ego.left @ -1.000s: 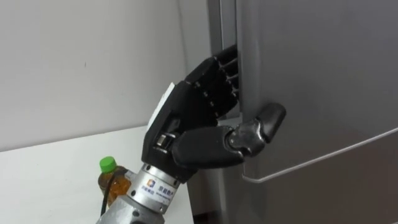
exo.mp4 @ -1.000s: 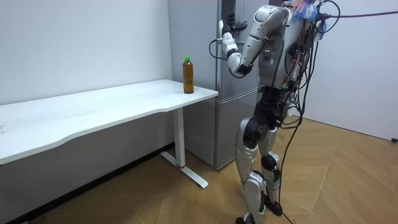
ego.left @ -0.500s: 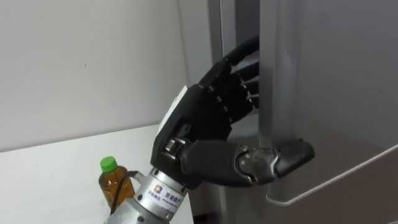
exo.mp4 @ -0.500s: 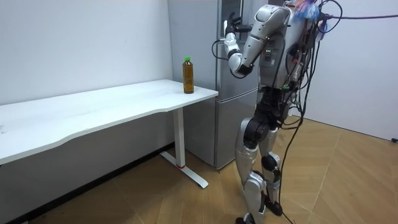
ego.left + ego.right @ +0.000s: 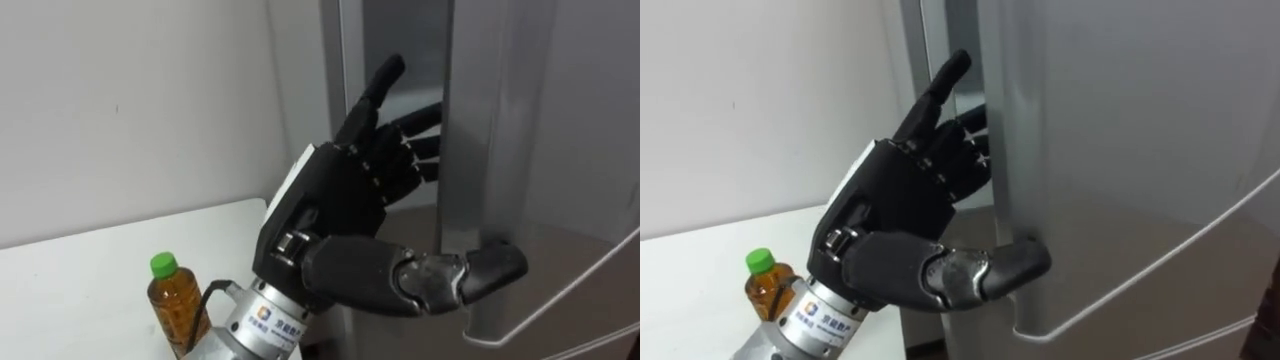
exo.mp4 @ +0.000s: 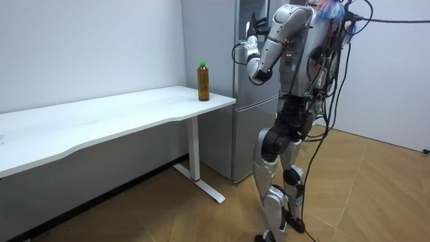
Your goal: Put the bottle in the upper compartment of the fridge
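Left robot hand [image 5: 335, 205], hooked round the edge of the grey metal fridge door [image 5: 560, 120] to open it; amber green-capped bottle [image 5: 175, 308] parked on white bench [image 5: 70, 290].

Upper fridge door [image 5: 560, 150] barely ajar, narrow gap at its edge taken up by left hand [image 5: 340, 200] hooked round it, door panel barring the interior, bottle [image 5: 172, 305] standing free on white table [image 5: 70, 290], open air above it.
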Motion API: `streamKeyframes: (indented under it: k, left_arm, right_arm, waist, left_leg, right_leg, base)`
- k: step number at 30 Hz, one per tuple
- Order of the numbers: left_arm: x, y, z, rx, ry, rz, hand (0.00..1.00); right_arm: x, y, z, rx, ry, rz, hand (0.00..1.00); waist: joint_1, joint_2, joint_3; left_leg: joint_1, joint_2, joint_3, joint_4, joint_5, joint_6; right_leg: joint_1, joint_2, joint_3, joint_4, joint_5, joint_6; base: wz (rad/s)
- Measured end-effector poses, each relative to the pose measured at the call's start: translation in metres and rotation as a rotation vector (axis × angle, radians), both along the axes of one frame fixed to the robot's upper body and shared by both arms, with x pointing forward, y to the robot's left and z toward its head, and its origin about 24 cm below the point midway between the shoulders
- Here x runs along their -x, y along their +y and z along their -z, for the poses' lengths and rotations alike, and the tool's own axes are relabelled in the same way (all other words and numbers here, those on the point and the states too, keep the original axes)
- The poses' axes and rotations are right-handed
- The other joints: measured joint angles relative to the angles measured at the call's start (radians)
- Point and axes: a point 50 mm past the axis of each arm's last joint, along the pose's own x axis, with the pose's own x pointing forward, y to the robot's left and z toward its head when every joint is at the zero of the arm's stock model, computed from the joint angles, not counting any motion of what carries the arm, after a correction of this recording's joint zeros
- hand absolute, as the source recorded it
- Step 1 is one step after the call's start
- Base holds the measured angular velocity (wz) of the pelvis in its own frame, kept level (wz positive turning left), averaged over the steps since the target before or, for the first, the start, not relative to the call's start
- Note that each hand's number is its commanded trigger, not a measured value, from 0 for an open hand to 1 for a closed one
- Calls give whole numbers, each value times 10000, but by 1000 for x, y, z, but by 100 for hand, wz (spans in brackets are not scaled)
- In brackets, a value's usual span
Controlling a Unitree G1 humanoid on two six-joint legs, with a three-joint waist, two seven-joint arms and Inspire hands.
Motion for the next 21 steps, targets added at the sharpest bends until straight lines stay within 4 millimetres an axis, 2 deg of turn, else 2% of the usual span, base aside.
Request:
streamKeyframes:
  k: [4, 5, 7, 9, 12, 16, 21]
  left_arm:
    - [2, -3, 0, -52, -136, 268, 0]
    - [3, -5, 0, -28, -162, 442, 0]
    - [7, -11, 0, 25, -227, 834, 0]
    - [10, -17, 1, 27, -265, 1384, 0]
    - [14, -29, 4, -180, -299, 2358, 0]
    - [17, -43, 16, -1043, 47, 3482, 0]
    - [17, -48, 32, -2179, 552, 3924, 0]
  right_arm:
    - [-1, 0, 0, -92, -74, 128, 0]
    - [-1, 0, 0, -83, -93, 125, 0]
    - [-2, -1, -1, -75, -128, 99, 0]
    - [-3, -1, -1, -43, -164, 73, 0]
    - [-4, -2, -1, -39, -199, 68, 0]
    - [-7, -7, -4, 26, -330, 115, 0]
    - [-7, -8, -4, 28, -331, 124, 0]
  waist:
    - [-268, -18, 9]
    - [-316, 38, -26]
    - [-502, 16, -12]
    - [-559, 81, -47]
    - [-812, 125, 15]
    - [-1079, 428, 74]
    - [-1130, 435, 86]
  left_leg:
    - [-3, -1, 88, -71, -39, 117]
    - [-22, 22, 147, -79, -46, 133]
    - [-18, 93, 256, -82, -55, 150]
    - [13, 121, 401, -128, -66, 158]
    - [88, 112, 537, -173, -66, 159]
    - [341, 128, 791, -394, -69, 153]
    - [286, 142, 956, -382, -80, 99]
  right_leg:
    - [-79, 10, 87, 14, 42, 32]
    - [-143, 22, 138, 18, 93, 30]
    - [-179, 34, 186, 36, 120, 34]
    - [-235, 73, 320, 39, 175, 20]
    - [-167, 112, 433, -6, 234, 14]
    - [-165, 159, 615, 3, 235, 13]
    - [-338, 250, 828, 3, 234, -34]
  base:
    - [-8]
    - [-17]
    - [-18]
    - [-26]
    - [-14]
    - [-19]
    - [-15]
